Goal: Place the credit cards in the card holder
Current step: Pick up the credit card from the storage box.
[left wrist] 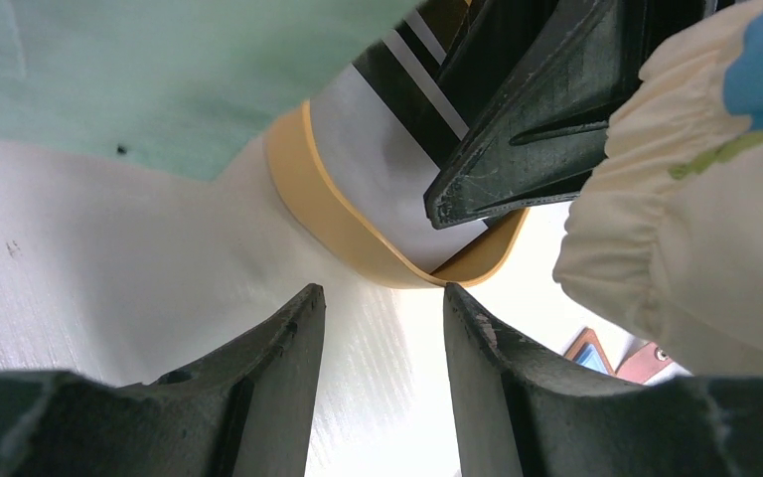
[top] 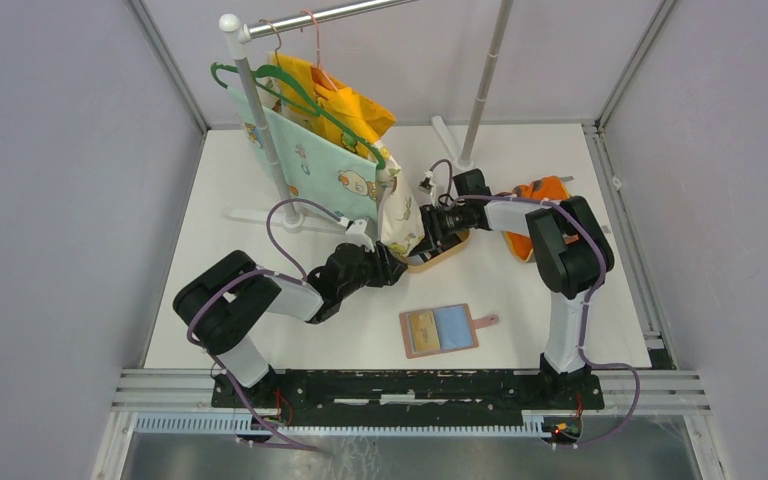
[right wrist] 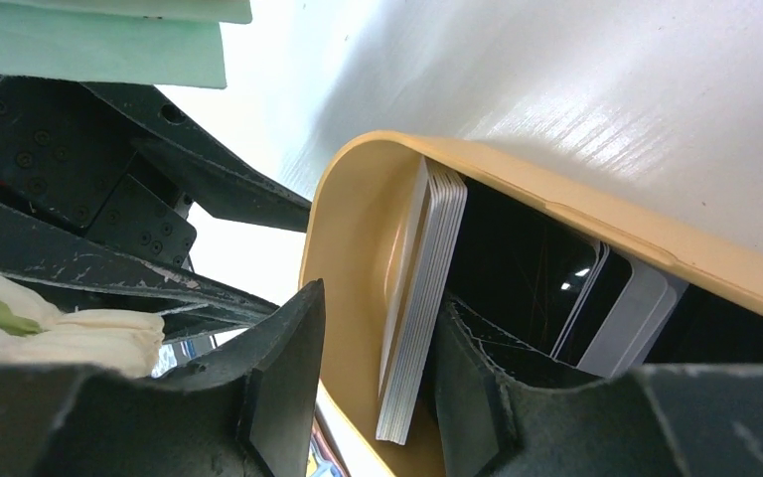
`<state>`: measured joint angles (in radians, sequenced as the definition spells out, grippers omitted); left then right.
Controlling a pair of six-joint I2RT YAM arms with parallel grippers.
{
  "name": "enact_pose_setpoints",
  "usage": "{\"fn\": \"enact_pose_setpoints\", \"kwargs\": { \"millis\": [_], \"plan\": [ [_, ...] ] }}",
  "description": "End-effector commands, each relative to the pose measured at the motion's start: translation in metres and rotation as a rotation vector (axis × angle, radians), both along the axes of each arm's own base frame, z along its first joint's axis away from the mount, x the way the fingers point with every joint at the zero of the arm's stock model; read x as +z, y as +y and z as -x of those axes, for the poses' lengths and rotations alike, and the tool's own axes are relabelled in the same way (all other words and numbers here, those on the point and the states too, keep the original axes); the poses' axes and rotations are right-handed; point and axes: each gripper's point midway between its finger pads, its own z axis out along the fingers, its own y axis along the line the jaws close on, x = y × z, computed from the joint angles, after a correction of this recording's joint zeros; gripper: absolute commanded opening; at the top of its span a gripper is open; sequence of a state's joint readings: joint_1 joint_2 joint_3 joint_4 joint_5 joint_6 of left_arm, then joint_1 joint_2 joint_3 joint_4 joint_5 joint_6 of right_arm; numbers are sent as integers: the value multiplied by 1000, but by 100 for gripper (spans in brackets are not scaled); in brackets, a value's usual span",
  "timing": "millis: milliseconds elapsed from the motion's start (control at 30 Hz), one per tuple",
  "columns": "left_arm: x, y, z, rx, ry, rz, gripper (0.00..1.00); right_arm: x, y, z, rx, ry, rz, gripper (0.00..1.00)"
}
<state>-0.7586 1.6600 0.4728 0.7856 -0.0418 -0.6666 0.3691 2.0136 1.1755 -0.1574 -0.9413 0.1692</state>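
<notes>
The credit cards lie in a tan dish (right wrist: pixel 358 199). A white stack of them (right wrist: pixel 422 298) stands on edge against the dish wall, with dark cards (right wrist: pixel 527 268) and a grey card (right wrist: pixel 626 318) behind. My right gripper (right wrist: pixel 382 298) is open astride that stack: one finger reaches inside the dish and touches the cards, the other stays by the rim with a gap. My left gripper (left wrist: pixel 382 293) is open and empty just short of the dish rim (left wrist: pixel 348 229), where a white striped card (left wrist: pixel 387 159) shows. The card holder (top: pixel 440 330) lies open on the table in front of both grippers.
A clothes rack post (top: pixel 260 130) stands at the back left with a teal cloth (top: pixel 320 165) and a yellow cloth (top: pixel 345 100) on hangers. A cream pouch (top: pixel 400 215) hangs right over the dish, beside both grippers. An orange cloth (top: pixel 545 190) lies behind the right arm.
</notes>
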Motion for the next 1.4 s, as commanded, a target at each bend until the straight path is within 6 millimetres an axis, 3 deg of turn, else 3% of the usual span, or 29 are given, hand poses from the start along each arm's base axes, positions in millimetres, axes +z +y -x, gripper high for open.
{"fn": "enact_pose_setpoints", "kwargs": {
  "millis": [0,767,1367],
  "plan": [
    [21,-10,-10,-10,-59,61,54,-15,-5,-10,-17,-29,78,48],
    [20,-9,-10,-11,-55,67,54,22,-14,-18,-17,-51,-10,38],
    [21,-8,-10,-14,-55,77,54,23,-32,-27,-71,-30,-45,32]
  ]
}}
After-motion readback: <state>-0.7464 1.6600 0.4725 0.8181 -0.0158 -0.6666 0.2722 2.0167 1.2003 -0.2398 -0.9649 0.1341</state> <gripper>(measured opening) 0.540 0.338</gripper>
